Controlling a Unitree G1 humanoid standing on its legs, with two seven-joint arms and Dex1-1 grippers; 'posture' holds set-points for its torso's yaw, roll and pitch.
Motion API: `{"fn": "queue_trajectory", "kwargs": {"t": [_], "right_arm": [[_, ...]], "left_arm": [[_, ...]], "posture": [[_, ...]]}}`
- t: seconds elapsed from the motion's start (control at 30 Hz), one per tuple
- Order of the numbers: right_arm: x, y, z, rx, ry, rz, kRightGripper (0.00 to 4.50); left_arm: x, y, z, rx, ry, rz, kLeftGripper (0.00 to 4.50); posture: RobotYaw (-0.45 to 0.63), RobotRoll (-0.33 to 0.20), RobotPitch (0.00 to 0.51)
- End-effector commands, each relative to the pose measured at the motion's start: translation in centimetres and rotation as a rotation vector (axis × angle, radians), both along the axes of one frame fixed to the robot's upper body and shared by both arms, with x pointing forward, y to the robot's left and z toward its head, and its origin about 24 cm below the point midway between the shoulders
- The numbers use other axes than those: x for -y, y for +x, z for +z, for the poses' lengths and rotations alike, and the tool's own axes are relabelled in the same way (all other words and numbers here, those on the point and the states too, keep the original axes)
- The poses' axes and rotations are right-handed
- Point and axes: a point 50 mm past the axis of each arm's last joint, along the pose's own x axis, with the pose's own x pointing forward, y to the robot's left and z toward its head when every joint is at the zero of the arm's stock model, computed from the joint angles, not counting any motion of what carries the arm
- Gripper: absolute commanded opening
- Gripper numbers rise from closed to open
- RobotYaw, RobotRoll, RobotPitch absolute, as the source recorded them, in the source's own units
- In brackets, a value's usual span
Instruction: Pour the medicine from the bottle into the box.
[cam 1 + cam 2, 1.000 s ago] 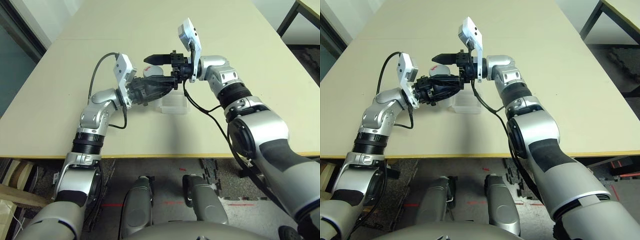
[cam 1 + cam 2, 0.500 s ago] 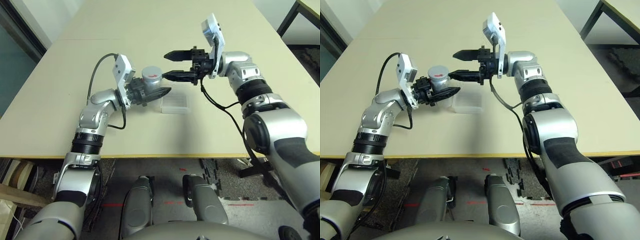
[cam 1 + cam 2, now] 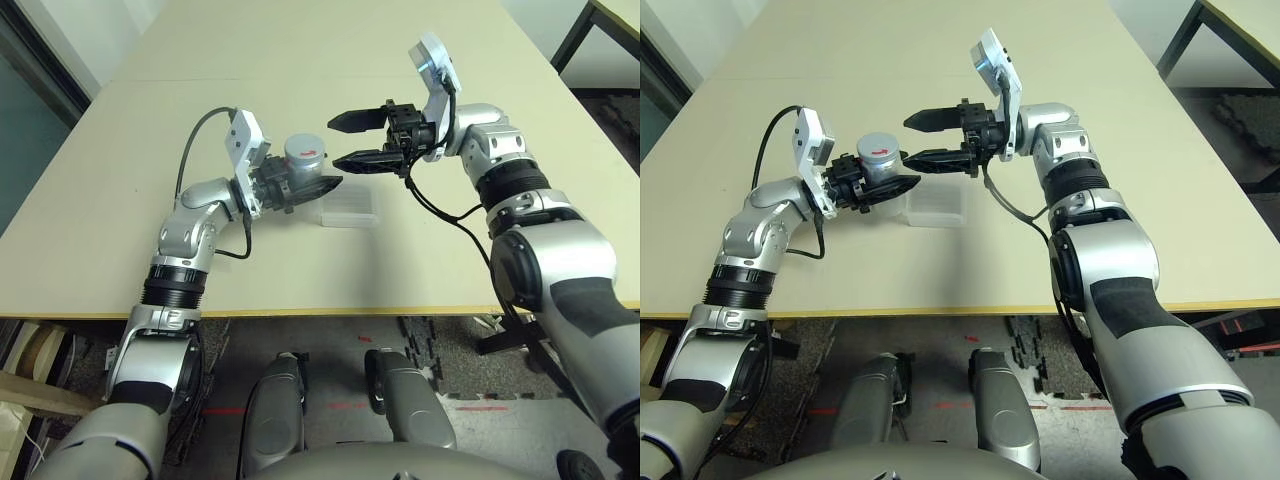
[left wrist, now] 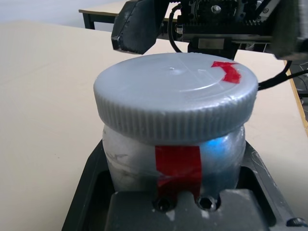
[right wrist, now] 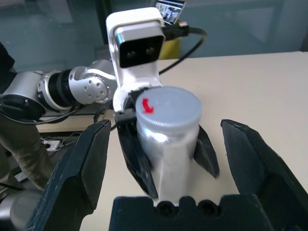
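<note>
Our left gripper is clenched on the bottle, its two black fingers pressed against the silvery-grey sides while the bottle stands upright, held just above the worktop. The grey ribbed cap is on the bottle, and it carries a small red mark near its edge; a strip of red tape runs down the bottle's side between our fingers. We can read no writing on either patch. Our right gripper hangs level just beside the bottle, on its right, pointing toward it, with its fingers spread wide and nothing between them; it does not touch the cap or the bottle. In the right wrist view the bottle sits in line with the gap between those spread fingers, with the left arm's white wrist camera behind it. The box, clear and whitish, lies flat on the worktop near the bottle, below and a little to its right; whether anything lies inside it we cannot tell from here. The worktop is a plain pale beige board. Beyond its far right corner stands another table on dark legs, and dark floor mats lie under the near edge.
</note>
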Motion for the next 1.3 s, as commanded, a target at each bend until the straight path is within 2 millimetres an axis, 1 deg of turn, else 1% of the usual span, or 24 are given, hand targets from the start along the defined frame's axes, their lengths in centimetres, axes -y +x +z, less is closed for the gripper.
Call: {"fn": "queue_trajectory", "kwargs": {"t": [0.03,0.3,0.63,0.73,0.77,0.8,0.87,1.1,1.2,1.3], "right_arm": [[-1.0,-0.1,0.1,0.022,0.010,-0.004,4.50],[-2.8,-0.1,0.0,0.035,0.021,-0.024,4.50],[-3.3,-0.1,-0.3,0.050,0.007,-0.030,4.50],[-3.3,-0.1,-0.3,0.063,-0.004,-0.030,3.92],[-3.3,-0.1,-0.2,0.063,-0.003,-0.029,3.62],[-3.3,-0.1,-0.2,0.063,-0.003,-0.028,3.18],[-3.3,-0.1,-0.1,0.062,0.005,-0.027,2.60],[-2.6,0.1,0.6,0.024,0.073,-0.046,2.59],[-1.2,0.6,1.3,-0.049,0.172,-0.109,2.59],[0.0,0.9,1.6,-0.077,0.213,-0.168,2.59]], "left_arm": [[0.2,0.0,-0.1,0.005,0.022,-0.018,2.64],[0.3,0.0,0.0,0.008,0.020,-0.021,2.64],[0.2,0.0,0.1,0.012,0.020,-0.017,2.64],[0.3,0.0,0.1,0.012,0.019,-0.018,2.64],[0.3,0.0,0.1,0.012,0.019,-0.018,2.64],[0.3,0.0,0.1,0.012,0.019,-0.019,2.64],[0.3,0.0,0.0,0.011,0.019,-0.020,2.64],[0.2,0.1,-0.1,0.007,0.021,-0.017,2.64],[0.2,0.1,-0.2,0.007,0.018,-0.010,2.64],[0.0,0.0,-0.2,0.007,0.014,-0.002,2.64]], "posture": [[-0.07,0.000,0.133],[-0.07,0.000,0.131],[-0.06,0.000,0.132],[-0.06,0.000,0.132],[-0.06,0.000,0.132],[-0.06,0.000,0.131],[-0.07,0.000,0.131],[-0.07,0.000,0.130],[-0.06,0.000,0.128],[-0.06,0.000,0.127]]}}
